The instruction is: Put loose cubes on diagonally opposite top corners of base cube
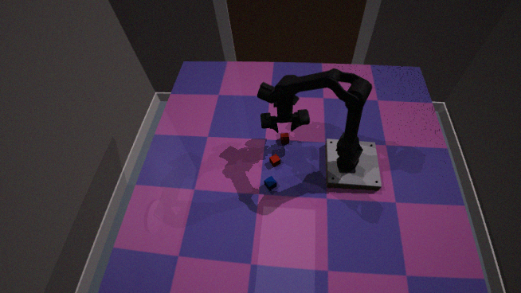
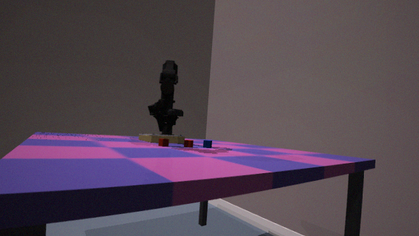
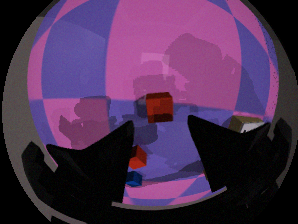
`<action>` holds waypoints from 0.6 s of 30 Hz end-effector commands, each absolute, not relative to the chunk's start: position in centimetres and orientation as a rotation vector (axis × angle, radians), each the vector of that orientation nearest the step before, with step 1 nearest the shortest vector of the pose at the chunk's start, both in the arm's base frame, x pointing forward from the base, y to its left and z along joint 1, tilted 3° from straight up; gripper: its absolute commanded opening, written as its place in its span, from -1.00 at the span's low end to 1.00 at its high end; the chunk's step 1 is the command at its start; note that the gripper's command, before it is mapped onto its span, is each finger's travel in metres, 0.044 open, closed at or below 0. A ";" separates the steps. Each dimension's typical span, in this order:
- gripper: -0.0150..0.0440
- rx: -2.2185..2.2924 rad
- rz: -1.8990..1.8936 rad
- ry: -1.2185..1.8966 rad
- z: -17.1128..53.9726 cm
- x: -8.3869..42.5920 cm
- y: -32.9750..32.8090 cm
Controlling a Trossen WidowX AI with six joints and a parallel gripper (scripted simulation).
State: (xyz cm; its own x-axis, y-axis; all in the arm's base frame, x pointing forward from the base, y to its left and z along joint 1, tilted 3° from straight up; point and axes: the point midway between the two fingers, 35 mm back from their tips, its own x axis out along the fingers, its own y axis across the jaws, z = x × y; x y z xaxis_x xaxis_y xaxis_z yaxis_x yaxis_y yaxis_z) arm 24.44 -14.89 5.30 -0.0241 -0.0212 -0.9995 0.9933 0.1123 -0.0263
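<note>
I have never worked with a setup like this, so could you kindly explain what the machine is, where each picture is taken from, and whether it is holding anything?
The black shape is a jointed robot arm bolted to a grey plate on a pink and purple checkered table. At its end is a gripper, two fingers that pinch things.

One picture looks down from above, one looks across the table from the side, and the round one comes from a camera on the wrist, looking out between the fingers.

Three small cubes sit apart in a row on the table: a dark red cube, a brighter red cube and a blue cube.

Nothing is held. The gripper is open and hangs just above the dark red cube, probably about to pick it up.
</note>
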 end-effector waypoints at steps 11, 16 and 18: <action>0.41 1.107 -1.155 1.271 2.9 24.2 -14.8; 0.41 1.107 -1.155 1.271 2.1 24.2 -14.8; 0.41 1.107 -1.155 1.271 1.8 24.2 -14.8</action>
